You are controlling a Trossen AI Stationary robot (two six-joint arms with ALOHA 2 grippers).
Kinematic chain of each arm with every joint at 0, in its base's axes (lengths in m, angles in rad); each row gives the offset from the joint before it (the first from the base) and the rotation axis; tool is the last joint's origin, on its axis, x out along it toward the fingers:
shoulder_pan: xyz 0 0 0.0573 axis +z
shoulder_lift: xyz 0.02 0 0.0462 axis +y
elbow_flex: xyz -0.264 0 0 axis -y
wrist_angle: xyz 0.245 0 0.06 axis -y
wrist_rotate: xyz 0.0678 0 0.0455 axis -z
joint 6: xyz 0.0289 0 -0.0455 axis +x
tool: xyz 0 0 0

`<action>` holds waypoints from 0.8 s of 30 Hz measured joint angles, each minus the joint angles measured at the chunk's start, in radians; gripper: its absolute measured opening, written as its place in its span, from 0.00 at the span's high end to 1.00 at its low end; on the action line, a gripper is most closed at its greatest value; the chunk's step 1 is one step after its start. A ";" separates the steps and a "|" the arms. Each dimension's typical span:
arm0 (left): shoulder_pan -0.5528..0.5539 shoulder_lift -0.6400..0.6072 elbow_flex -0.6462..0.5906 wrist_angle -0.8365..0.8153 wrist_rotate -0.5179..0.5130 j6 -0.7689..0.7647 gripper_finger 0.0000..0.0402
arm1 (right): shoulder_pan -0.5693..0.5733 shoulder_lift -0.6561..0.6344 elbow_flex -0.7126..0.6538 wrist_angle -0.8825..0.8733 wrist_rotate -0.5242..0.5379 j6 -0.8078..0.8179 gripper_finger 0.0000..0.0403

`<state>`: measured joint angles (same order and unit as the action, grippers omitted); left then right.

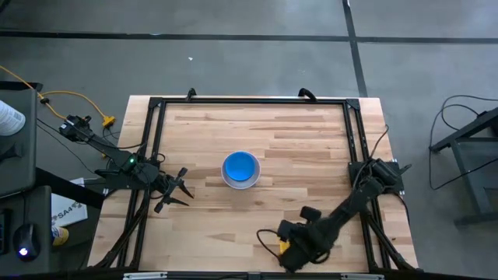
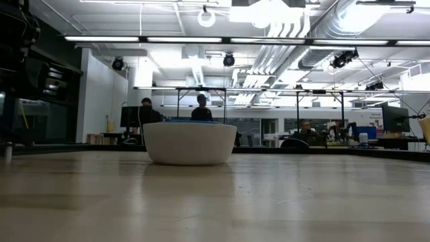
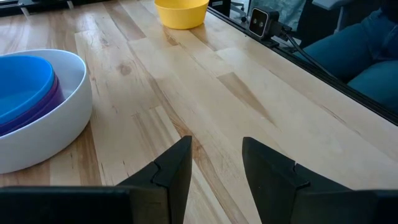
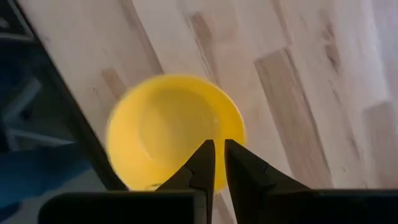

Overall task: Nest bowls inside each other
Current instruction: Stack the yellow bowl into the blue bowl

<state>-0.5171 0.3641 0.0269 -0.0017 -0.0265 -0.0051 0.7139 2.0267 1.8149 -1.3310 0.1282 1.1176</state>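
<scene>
A white bowl (image 1: 240, 180) stands at the table's middle with a blue bowl (image 1: 240, 166) nested in it. In the left wrist view a purple bowl (image 3: 55, 99) shows under the blue one (image 3: 22, 81). My right gripper (image 4: 219, 152) hangs near the table's near edge, pointing down, shut and empty above a yellow bowl (image 4: 168, 127). The arm hides most of that bowl (image 1: 283, 246) in the high view. In the low view only a yellow sliver (image 2: 426, 129) shows, above the table top. My left gripper (image 1: 177, 190) waits open to the left of the white bowl (image 3: 56, 134). My right gripper is above the yellow bowl, on one side of the bowl. Both fingers are above the bowl. The fingers come from above, pointing down. The bowl stands on the table, its opening up.
A black frame rail (image 1: 152, 140) runs round the table's edges, and a small camera (image 3: 261, 22) sits on the near rail. Bare wood (image 1: 296, 140) lies between the white bowl and the right side. People sit in the room beyond (image 2: 201, 107).
</scene>
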 joint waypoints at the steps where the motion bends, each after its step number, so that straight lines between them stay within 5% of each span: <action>1: 0.000 0.000 0.000 0.000 0.000 0.000 0.65 | -0.012 0.000 0.000 0.015 -0.015 -0.014 0.93; 15: 0.000 0.000 0.000 0.000 0.000 0.000 0.65 | -0.098 -0.022 -0.052 -0.013 -0.125 -0.073 0.93; 24: 0.000 0.000 0.000 0.000 0.000 0.000 0.65 | -0.119 -0.172 -0.372 0.360 -0.210 -0.023 0.93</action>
<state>-0.5171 0.3640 0.0269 -0.0017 -0.0265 -0.0051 0.5946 1.8551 1.4426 -0.9707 -0.0815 1.0945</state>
